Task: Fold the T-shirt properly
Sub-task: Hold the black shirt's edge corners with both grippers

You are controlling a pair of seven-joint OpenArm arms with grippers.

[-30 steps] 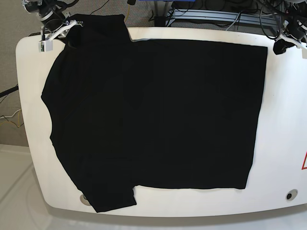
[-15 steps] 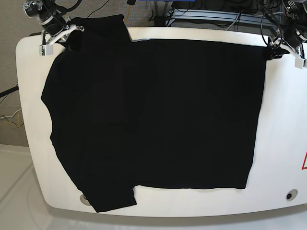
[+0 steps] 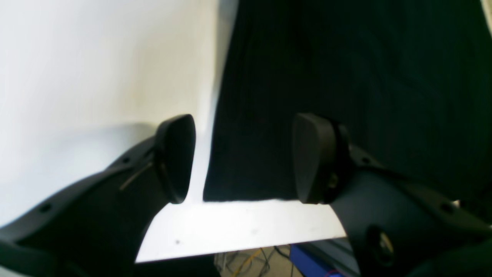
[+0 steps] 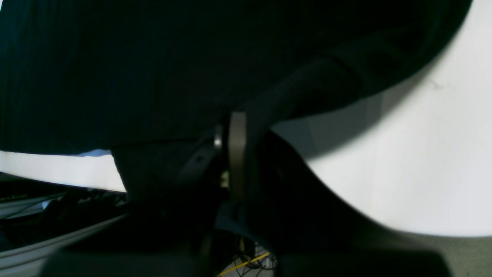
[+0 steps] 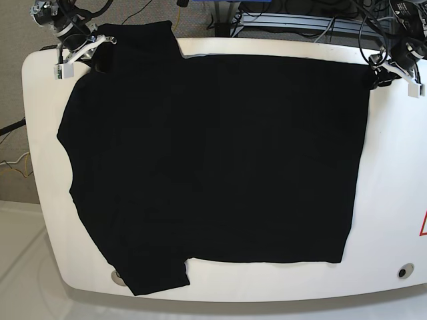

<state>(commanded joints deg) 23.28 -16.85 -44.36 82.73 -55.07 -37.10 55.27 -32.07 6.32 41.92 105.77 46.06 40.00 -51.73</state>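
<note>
On white table [image 5: 393, 173], black T-shirt [image 5: 220, 160] spread flat. Soft, floppy, so grab far corners. Left gripper [image 3: 242, 161] wide open, straddling hem corner. Right gripper [image 4: 230, 154] buried in sleeve cloth, can't tell.

Base cam overhead; wrist cams close, T-shirt [image 5: 213, 160] corners.

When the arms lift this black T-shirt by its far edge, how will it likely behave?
The T-shirt lies flat and thin, so it will probably drape limply. One sleeve already overhangs the table edge, suggesting it slides easily. Spread so wide, the middle will likely sag.
</note>
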